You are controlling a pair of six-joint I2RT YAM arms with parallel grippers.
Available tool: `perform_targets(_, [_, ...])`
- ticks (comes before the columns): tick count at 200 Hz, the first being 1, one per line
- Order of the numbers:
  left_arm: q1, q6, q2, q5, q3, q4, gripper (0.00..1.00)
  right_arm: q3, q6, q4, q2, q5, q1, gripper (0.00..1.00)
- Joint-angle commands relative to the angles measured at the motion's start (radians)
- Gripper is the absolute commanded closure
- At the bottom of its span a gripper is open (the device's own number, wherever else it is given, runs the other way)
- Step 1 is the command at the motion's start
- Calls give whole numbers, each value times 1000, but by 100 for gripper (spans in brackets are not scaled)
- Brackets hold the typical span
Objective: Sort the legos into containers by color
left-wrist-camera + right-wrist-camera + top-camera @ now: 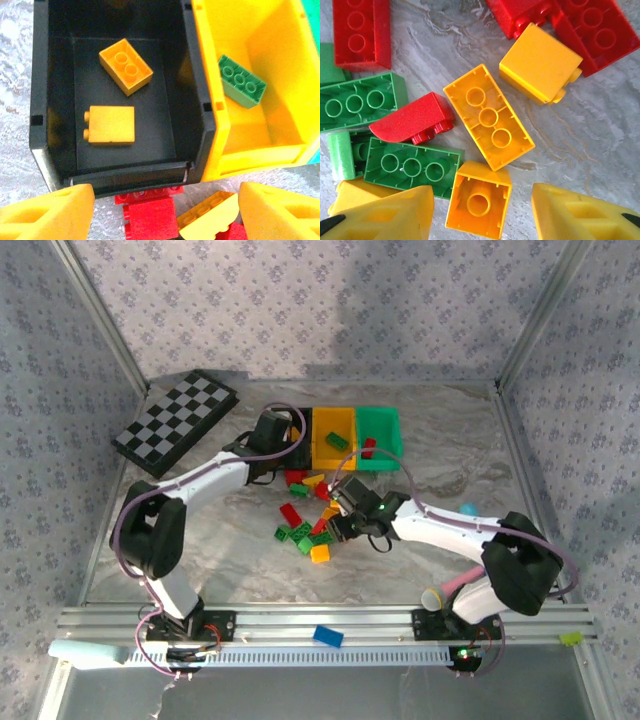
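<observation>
I am watching the left pincer (pixel 165 202) hanging over the black bin (pixel 55 125), with its two fingers spread wide and holding nothing. Two yellow-orange bricks (pixel 125 66) are lying on the floor of that bin. One green brick (pixel 242 82) is leaning in the yellow-orange bin (pixel 300 100), at 3 o'clock from it. So I am judging that black is serving for yellow-orange and yellow-orange for green, probably because no bin is red. In the top view a red piece (pixel 369 447) is sitting in the green bin (pixel 392 430), which is fitting this idea.

The right pincer (pixel 481 195) is pointing down over the loose legos (pixel 312 520) on the counter (pixel 450 455), at 6 o'clock from the bins. It is open too, and a small yellow-orange brick (pixel 479 205), studs down, is lying between its fingers (pixel 385 215) — not yet grasped. A longer yellow-orange brick (pixel 489 116) is touching it at 12 o'clock and a green one (pixel 412 167) at about 10 o'clock, so I am expecting a tight closing — the neighbours may be getting pushed.
</observation>
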Motion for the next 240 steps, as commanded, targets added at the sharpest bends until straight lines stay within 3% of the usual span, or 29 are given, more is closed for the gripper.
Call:
perform_targets(1, [2, -4, -37, 23, -3, 49, 24, -3, 31, -35, 25, 26, 16, 44])
perform_targets(96, [2, -3, -52, 14, -29, 54, 24, -1, 43, -17, 96, 16, 21, 45])
perform_targets(149, [3, -1, -66, -3, -37, 53, 24, 4, 37, -16, 81, 18, 19, 63])
perform_targets(240, [29, -117, -119, -58, -148, 45, 25, 80, -35, -28, 25, 80, 15, 64])
